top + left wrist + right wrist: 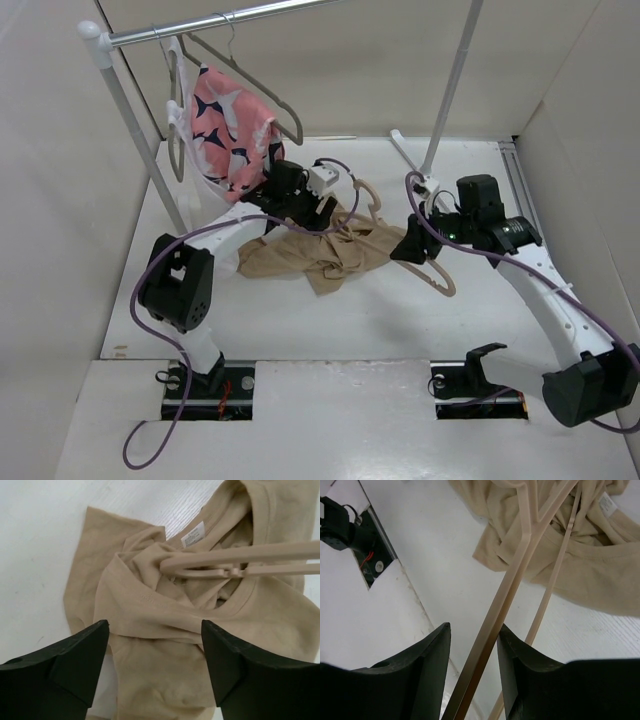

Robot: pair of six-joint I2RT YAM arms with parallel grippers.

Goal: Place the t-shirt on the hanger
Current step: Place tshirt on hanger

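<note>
The tan t-shirt (320, 255) lies crumpled on the white table, neck opening up, with its white label (192, 534) showing. One end of the pale beige hanger (440, 275) is poked into the neck of the t-shirt (150, 605); the hook (365, 195) sticks out at the far side. My left gripper (322, 208) hovers just over the cloth. Its jaws (154, 630) stand wide open with nothing between them. My right gripper (408, 250) is shut on the hanger's bar (505, 600), which runs between its fingers (473, 630) toward the t-shirt (600, 575).
A clothes rail (220, 25) crosses the back left, carrying a pink printed garment (230, 125), a white garment (180, 120) and thin grey wire hangers (270, 90). The rack's slanted pole (450, 90) stands behind my right arm. Pale walls close in on both sides.
</note>
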